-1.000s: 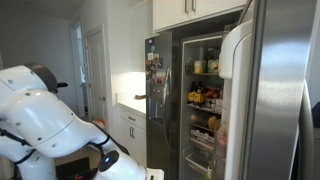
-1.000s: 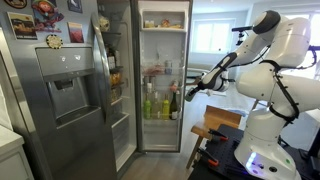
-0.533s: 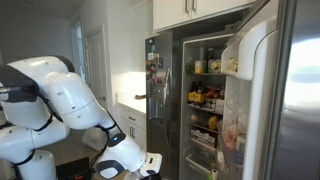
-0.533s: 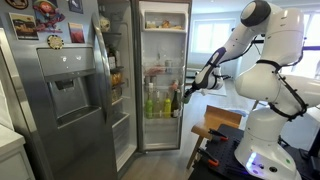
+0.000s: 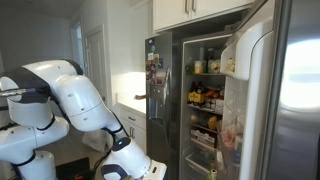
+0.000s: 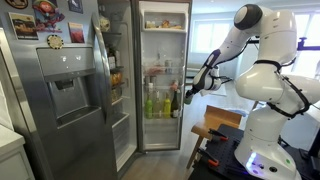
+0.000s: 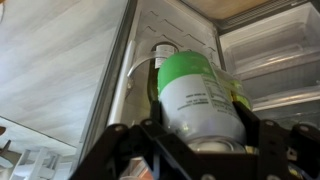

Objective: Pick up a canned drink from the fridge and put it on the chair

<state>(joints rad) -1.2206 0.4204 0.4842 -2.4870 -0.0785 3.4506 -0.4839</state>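
Observation:
The stainless-steel fridge [image 6: 150, 70] stands open with its white lit shelves showing in both exterior views [image 5: 205, 90]. My gripper [image 7: 200, 135] is shut on a green and white canned drink [image 7: 195, 95], which fills the middle of the wrist view between the black fingers. In an exterior view the gripper [image 6: 190, 93] hangs just outside the fridge's open compartment, at the height of the bottle shelf. A wooden chair [image 6: 215, 128] stands below the gripper, beside the robot base.
The fridge door with a dispenser and magnets [image 6: 60, 80] stands shut. An open door [image 5: 265, 90] fills the near side. White cabinets [image 5: 130, 120] stand past the fridge. Bottles [image 6: 155, 103] line a shelf.
The gripper has barely moved over the last second. The gripper stays close to the fridge opening with the can in it.

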